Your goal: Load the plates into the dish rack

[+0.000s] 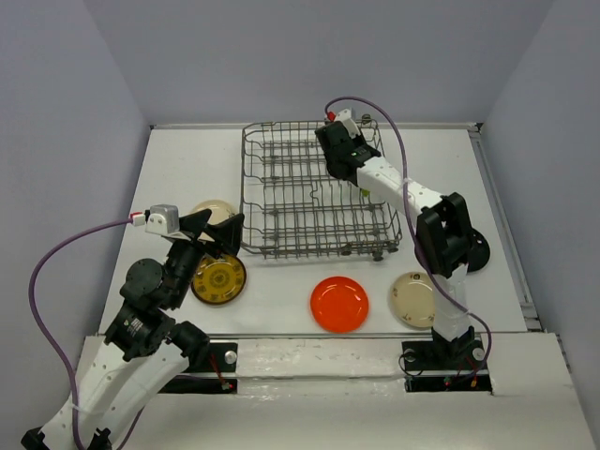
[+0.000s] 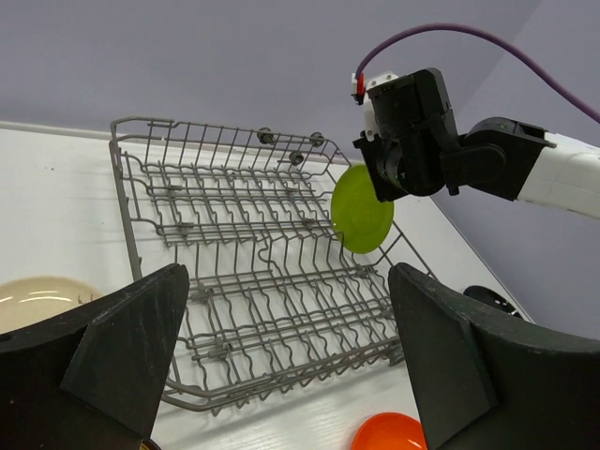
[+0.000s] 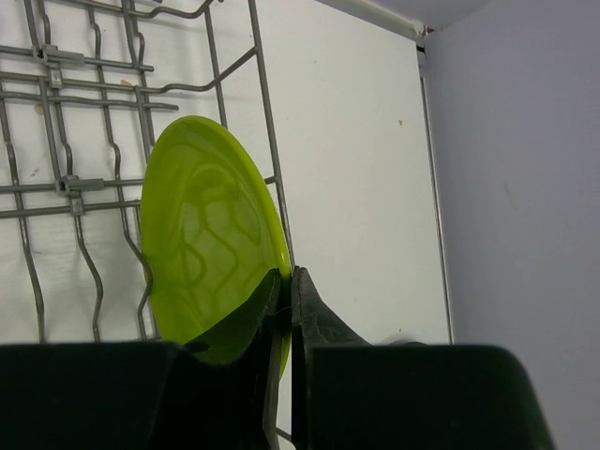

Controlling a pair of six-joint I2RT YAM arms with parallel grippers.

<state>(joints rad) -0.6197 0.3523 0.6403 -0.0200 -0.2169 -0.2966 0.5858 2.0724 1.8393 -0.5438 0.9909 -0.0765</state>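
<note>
Lime green plate: pinched at its upper rim in the closed right end effector, standing on edge over the right-hand side of the dish rack, upper middle of the overhead frame. Not yet seated between tines, as far as can be judged.

Likely trouble: grips only a thin stretch of slick rim, so could let the plate swivel or slip if the edge knocks a wire on the way down. Hangs close to the right rim wire in the wrist view. Lowered a little too far right, could land on the rim or outside the rack instead of in a slot. Released while tilted, could drop flat across the tines. Pushed down hard, could also roll the rack on its wheels.

Left end effector: spread wide and empty, at the left of the overhead frame, by the beige plate and near the dark yellow plate. Could clip either with a careless swing.

Surface: white and matt. Orange-red plate at lower centre, cream plate at lower right, black plate half hidden behind the right arm, all flat and outside the rack.

Room: plain grey-lilac walls on three sides, white strip along the near edge, purple cable looping from each wrist.
</note>
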